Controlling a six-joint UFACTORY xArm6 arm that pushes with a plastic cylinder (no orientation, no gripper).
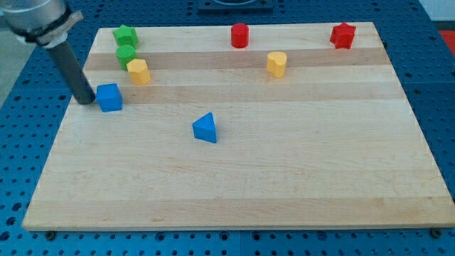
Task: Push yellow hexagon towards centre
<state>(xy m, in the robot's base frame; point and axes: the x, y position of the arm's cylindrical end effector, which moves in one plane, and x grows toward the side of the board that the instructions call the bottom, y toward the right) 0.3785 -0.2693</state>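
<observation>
The yellow hexagon [138, 71] stands near the board's upper left, just below and right of a green cylinder [126, 55]. My tip [86, 100] rests at the board's left edge, just left of the blue cube [109, 97], below and left of the yellow hexagon. A second yellow block [276, 64], heart-like in shape, stands at the upper middle right.
A green star [126, 35] sits at the top left corner. A red cylinder [240, 35] is at the top middle and a red star [343, 35] at the top right. A blue triangle [205, 128] lies near the middle. The wooden board [234, 192] sits on a blue perforated table.
</observation>
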